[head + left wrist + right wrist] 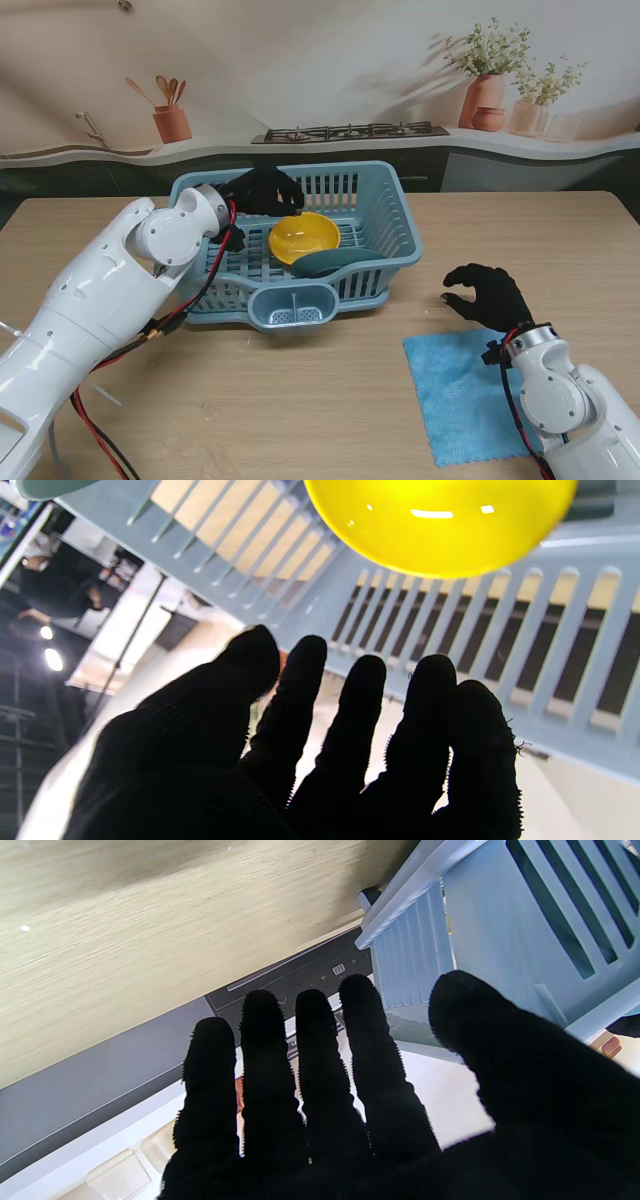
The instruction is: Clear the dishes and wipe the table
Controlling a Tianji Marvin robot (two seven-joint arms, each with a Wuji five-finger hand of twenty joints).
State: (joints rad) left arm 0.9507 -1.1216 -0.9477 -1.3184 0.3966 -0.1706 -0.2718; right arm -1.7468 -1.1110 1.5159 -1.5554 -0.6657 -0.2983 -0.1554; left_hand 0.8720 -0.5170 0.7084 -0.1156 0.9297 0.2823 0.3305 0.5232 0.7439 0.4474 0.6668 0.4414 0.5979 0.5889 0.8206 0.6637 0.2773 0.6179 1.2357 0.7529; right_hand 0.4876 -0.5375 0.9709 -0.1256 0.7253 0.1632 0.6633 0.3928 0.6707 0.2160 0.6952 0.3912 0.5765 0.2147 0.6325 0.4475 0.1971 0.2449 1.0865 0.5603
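Observation:
A yellow bowl (303,238) (440,525) lies in the light blue dish rack (400,215) (560,645) at mid-table, resting against a teal plate (335,263). My left hand (262,191) (320,745), in a black glove, hovers over the rack's far left part just beside the bowl, fingers spread and holding nothing. A blue cloth (468,395) lies flat on the table near me on the right. My right hand (490,296) (350,1100) floats open above the cloth's far edge, fingers extended toward the rack (500,930).
The rack has a cutlery cup (292,306) on its near side. Wooden table top (300,400) stretches around rack and cloth. Red and black cables (175,315) hang from my left arm. A counter with stove and pots runs behind the table.

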